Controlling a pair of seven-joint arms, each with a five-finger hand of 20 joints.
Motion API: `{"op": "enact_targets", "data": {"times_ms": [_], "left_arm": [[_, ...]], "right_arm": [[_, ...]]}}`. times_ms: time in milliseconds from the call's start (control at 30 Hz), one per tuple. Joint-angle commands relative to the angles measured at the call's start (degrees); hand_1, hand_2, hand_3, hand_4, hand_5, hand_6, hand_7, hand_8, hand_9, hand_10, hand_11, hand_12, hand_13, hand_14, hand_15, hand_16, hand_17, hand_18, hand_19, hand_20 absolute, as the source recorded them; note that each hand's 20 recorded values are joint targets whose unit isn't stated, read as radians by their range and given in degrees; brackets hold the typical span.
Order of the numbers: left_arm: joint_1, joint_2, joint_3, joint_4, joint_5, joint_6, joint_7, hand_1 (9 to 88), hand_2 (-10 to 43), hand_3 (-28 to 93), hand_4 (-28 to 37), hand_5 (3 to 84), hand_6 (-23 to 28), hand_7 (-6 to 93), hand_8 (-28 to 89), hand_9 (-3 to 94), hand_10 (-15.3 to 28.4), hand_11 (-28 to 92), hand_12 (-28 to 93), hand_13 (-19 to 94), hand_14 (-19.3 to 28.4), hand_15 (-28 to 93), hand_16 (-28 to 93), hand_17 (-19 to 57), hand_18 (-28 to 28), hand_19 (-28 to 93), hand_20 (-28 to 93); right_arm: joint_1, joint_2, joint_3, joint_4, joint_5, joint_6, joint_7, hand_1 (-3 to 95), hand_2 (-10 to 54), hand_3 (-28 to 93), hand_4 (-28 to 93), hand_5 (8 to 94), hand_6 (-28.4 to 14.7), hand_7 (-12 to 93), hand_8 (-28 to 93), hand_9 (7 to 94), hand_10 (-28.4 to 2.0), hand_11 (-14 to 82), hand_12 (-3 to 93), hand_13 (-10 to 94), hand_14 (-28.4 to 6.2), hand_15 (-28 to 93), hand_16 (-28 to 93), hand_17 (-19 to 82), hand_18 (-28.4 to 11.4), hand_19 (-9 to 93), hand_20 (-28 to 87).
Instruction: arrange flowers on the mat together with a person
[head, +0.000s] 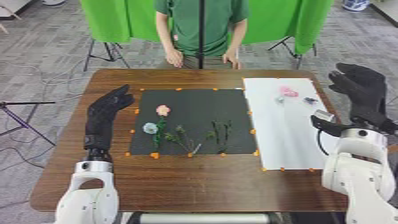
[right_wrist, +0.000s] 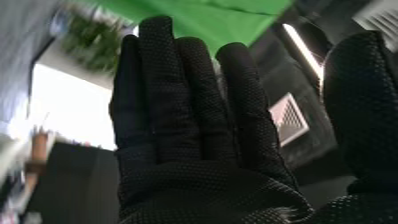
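Pink flower (head: 289, 92) on the white sheet (head: 293, 135), left of the empty right hand (head: 362, 95).
At right of the head view, that hand is open, fingers straight, thumb spread. The purple flower (head: 311, 100) lies nearer it than the pink one, both upper right; their long axes are unclear. Farther left come the dark mat (head: 222, 102) and the open, empty left hand (head: 107, 107). The right hand is closer, so a leftward reach seems likely.
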Motion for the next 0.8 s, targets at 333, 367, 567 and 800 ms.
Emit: {"op": "enact_targets", "data": {"times_ms": [333, 367, 567, 800], "left_arm": [[0.98, -0.41, 0.42, -0.36, 0.55, -0.08, -0.67, 26.0, 4.8, 67, -21.1, 49.5, 3.6, 12.2, -5, 47.4, 13.7, 20, 16, 38, 18.0, 24, 3, 7.0, 14.1, 17, 23], [0.83, -0.41, 0.45, -0.27, 0.53, -0.14, -0.92, 25.9, 4.8, 67, -21.0, 49.5, 3.6, 12.2, -5, 47.3, 13.7, 20, 16, 38, 17.9, 24, 3, 7.0, 14.1, 17, 23], [0.72, -0.46, 0.35, -0.16, 0.44, -0.14, -0.49, 26.0, 4.8, 67, -21.0, 49.5, 3.7, 12.2, -5, 47.4, 13.7, 20, 16, 38, 18.0, 24, 3, 6.9, 14.2, 17, 23], [0.39, -0.26, 0.25, 0.11, 0.48, -0.44, -0.59, 25.9, 4.8, 67, -20.8, 49.5, 3.6, 12.3, -5, 47.3, 13.6, 20, 16, 38, 18.0, 24, 3, 6.9, 14.2, 18, 23]], "right_arm": [[9.61, 7.55, -2.67, 16.96, -40.29, -30.35, 20.02, 34.6, -9.5, 68, -19, 62.0, 1.7, 14, -9, 76.0, -13.1, 23.7, 24.0, 79, -7.5, 43, 31, 39, -20.2, 71, 47], [9.28, 7.63, -2.37, 16.88, -39.67, -31.87, 20.02, 34.7, -9.5, 68, -19, 62.2, 1.8, 14, -9, 76.5, -13.0, 23.8, 24.1, 80, -7.2, 43, 31, 39, -20.3, 72, 47], [9.37, 7.97, -3.54, 18.59, -37.04, -31.26, 18.50, 34.5, -9.5, 68, -20, 61.8, 2.7, 14, -9, 76.4, -12.7, 23.3, 24.1, 82, -6.3, 43, 32, 41, -19.8, 73, 46], [11.17, 7.99, -6.96, 20.86, -35.78, -32.39, 17.20, 34.1, -9.5, 68, -20, 60.9, 2.8, 14, -9, 76.3, -11.6, 21.8, 23.5, 83, -5.9, 42, 32, 41, -19.7, 74, 46]]}}
